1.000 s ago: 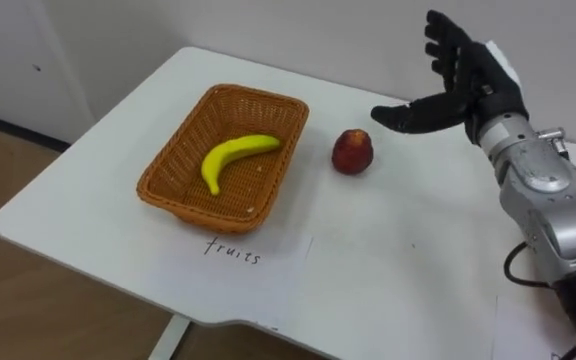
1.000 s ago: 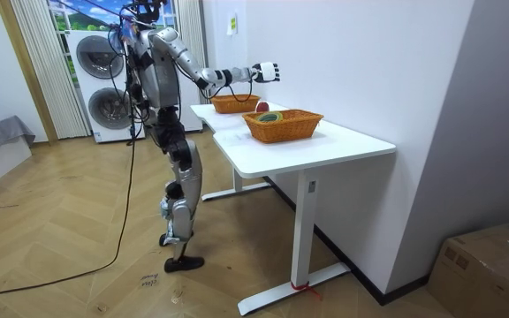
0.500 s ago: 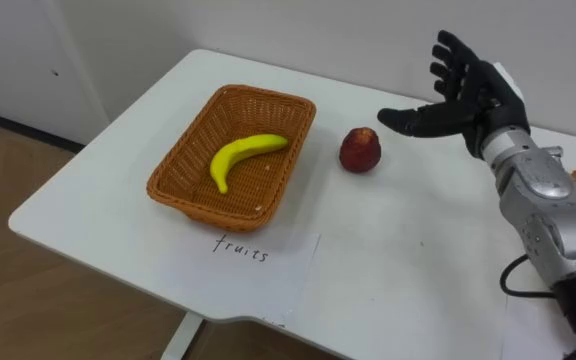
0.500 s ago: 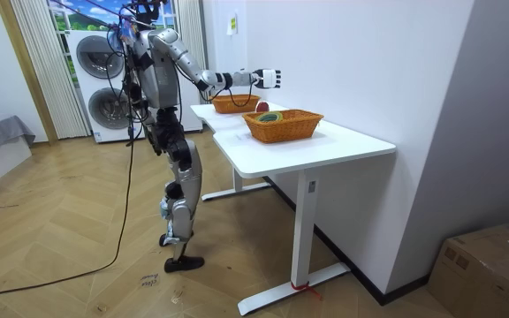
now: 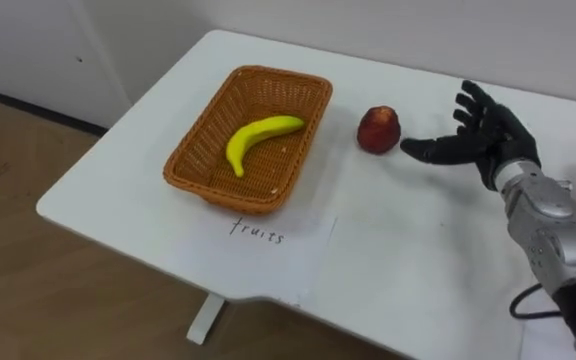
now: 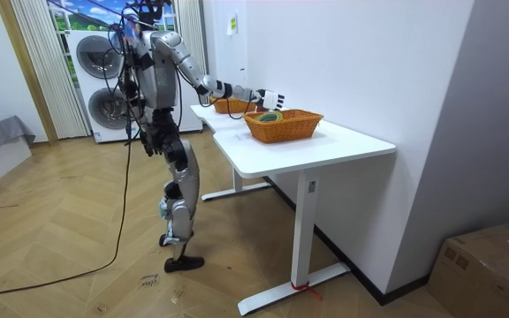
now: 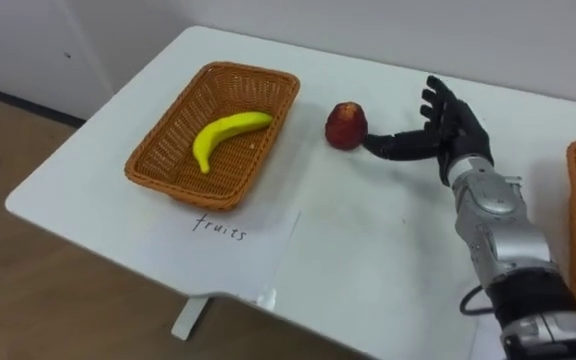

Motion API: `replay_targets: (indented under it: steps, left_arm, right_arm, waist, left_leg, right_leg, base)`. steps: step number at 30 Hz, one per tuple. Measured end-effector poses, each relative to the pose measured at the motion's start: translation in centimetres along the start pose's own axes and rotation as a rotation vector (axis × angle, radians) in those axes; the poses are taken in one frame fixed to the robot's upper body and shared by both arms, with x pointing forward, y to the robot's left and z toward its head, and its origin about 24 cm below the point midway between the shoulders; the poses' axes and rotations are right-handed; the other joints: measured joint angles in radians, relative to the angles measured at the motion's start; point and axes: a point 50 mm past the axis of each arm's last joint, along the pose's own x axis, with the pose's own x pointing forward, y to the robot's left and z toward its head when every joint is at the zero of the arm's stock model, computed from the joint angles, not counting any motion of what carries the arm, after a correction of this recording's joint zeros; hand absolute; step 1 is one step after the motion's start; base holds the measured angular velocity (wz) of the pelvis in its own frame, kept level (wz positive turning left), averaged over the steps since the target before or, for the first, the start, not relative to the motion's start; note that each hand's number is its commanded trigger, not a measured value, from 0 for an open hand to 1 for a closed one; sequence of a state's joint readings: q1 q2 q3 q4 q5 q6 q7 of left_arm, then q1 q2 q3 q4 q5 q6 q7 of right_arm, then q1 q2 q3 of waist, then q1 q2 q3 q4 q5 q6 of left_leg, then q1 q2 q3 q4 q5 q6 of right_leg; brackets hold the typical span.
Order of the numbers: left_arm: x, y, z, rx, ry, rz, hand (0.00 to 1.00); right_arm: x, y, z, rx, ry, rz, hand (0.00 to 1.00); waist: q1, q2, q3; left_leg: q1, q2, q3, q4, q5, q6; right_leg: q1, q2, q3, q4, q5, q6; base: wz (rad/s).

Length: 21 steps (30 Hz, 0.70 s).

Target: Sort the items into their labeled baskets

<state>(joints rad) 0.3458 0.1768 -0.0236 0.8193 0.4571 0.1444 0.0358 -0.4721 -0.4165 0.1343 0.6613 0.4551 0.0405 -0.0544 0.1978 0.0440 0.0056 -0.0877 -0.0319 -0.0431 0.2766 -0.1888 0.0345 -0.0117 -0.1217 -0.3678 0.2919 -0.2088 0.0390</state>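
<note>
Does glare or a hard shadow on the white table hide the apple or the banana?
Left eye view: the table is evenly lit, without glare; the apple and the banana cast only faint, soft shadows. Right eye view: the same, with the open right hand beside the apple, not covering it.

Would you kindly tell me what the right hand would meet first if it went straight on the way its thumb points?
Most likely the apple: the open right hand is just to its right, thumb stretched toward it with nothing between. Whether the thumb touches it is unclear.

light: bright, even | shadows: soft, faint on table (image 5: pixel 418 260)
</note>
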Motion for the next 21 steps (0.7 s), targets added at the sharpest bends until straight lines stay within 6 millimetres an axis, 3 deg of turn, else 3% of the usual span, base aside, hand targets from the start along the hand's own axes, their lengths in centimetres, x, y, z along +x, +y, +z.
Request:
replay_targets:
  steps: [3, 8, 15, 21]
  left_arm:
    - [0.0, -0.2, 0.5, -0.023, -0.031, -0.007, 0.00]
    - [0.1, -0.4, 1.5, -0.038, -0.073, -0.022, 0.00]
    - [0.5, -0.3, 3.0, -0.074, -0.099, -0.020, 0.00]
    - [0.8, 0.3, 4.0, -0.078, -0.118, 0.018, 0.00]
  right_arm:
    - [0.1, -0.1, 0.5, -0.001, -0.034, -0.016, 0.00]
    - [0.5, -0.4, 1.2, -0.025, -0.066, -0.040, 0.00]
    - [0.8, -0.4, 1.7, -0.031, -0.099, -0.054, 0.00]
    - [1.2, -0.5, 1.8, -0.036, -0.088, -0.063, 0.00]
  waist:
    - [0.000, -0.002, 0.0014]
    - [-0.001, 0.000, 0.0199]
    - [0.022, -0.012, 0.0274]
    - [0.031, -0.013, 0.0279]
  left_leg:
    - [-0.021, 0.000, 0.001, 0.000, 0.006, -0.001]
    - [-0.053, 0.000, 0.001, 0.012, 0.007, -0.001]
    - [-0.102, 0.001, 0.024, 0.032, 0.010, -0.001]
    - [-0.116, 0.001, 0.024, 0.048, 0.009, 0.000]
  right_leg:
    - [-0.027, -0.003, 0.000, 0.010, 0.001, -0.001]
    - [-0.057, -0.005, -0.004, 0.021, 0.000, -0.005]
    - [-0.132, -0.017, 0.009, 0.068, -0.002, -0.011]
    - [-0.140, -0.019, 0.007, 0.078, -0.005, -0.015]
  base:
    - [0.00]
    - [0.00]
    - [-0.08]
    - [-0.01]
